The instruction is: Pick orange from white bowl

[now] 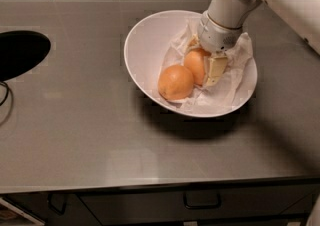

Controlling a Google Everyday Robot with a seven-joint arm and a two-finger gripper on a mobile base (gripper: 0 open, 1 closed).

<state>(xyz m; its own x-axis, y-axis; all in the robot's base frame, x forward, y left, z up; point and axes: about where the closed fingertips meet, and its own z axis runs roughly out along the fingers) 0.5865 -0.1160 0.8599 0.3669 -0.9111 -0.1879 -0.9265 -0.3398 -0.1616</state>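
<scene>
The white bowl (142,35) stands on the grey counter, right of centre, lined with crumpled white paper (232,87). Two oranges lie in it, touching each other. One orange (176,83) lies free at the bowl's middle. The other orange (195,65) lies just behind and to the right of it. My gripper (205,66) reaches down into the bowl from the upper right and sits around this rear orange, covering its top and right side. The orange rests on the paper.
A dark round opening (20,52) is cut into the counter at the far left, with a thin cable (6,95) below it. Dark tiles run along the back wall. A drawer handle (201,201) shows under the counter's front edge.
</scene>
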